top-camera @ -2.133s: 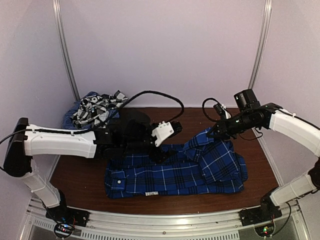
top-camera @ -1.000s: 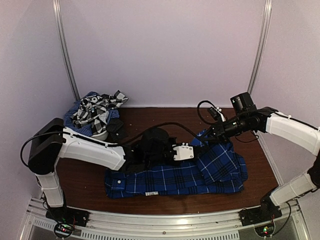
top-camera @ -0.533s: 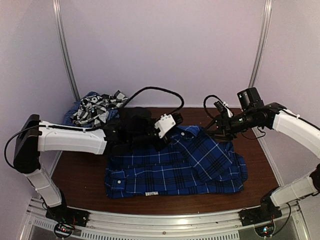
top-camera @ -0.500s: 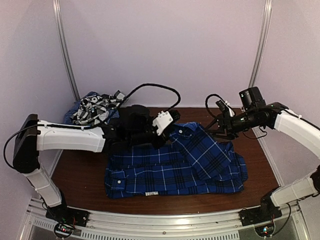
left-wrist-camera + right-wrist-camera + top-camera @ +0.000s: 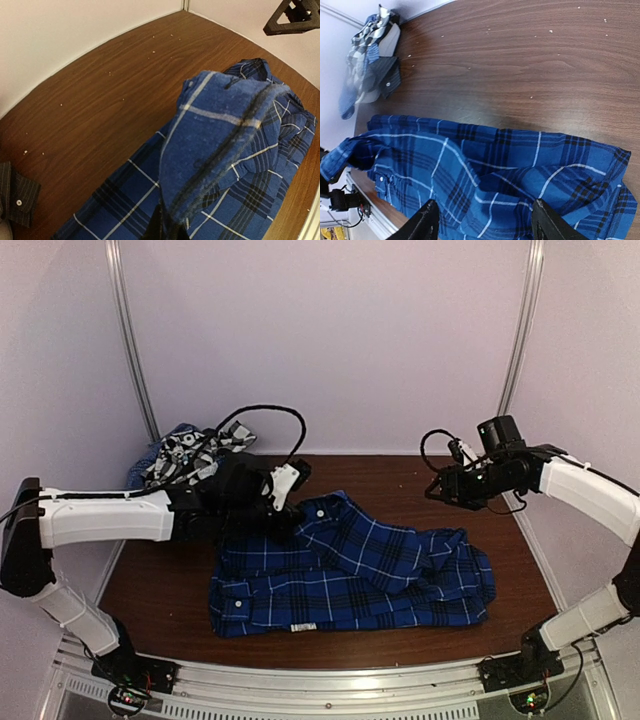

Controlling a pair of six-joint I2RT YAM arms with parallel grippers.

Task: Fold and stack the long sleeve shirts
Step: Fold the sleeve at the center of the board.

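A royal-blue plaid long sleeve shirt (image 5: 360, 575) lies spread across the middle of the brown table. My left gripper (image 5: 298, 508) is shut on a fold of it, holding that part raised over the shirt's back-left area. In the left wrist view the lifted cloth (image 5: 220, 145) drapes over the shut gripper (image 5: 167, 231). My right gripper (image 5: 436, 490) hovers open to the right and behind the shirt, touching nothing. Its spread fingers (image 5: 427, 220) frame the plaid shirt (image 5: 485, 170) below, and nothing sits between them.
More shirts, black-and-white plaid and pale blue, are heaped in a pile (image 5: 185, 455) at the back-left corner, also visible as a pile (image 5: 367, 60) in the right wrist view. A dark pinstripe cuff (image 5: 17, 197) lies beside it. Pale walls enclose the table (image 5: 150, 585).
My right gripper let go of the shirt, opened and drew back to the right. My left gripper carried the raised fold leftward and back across the shirt.
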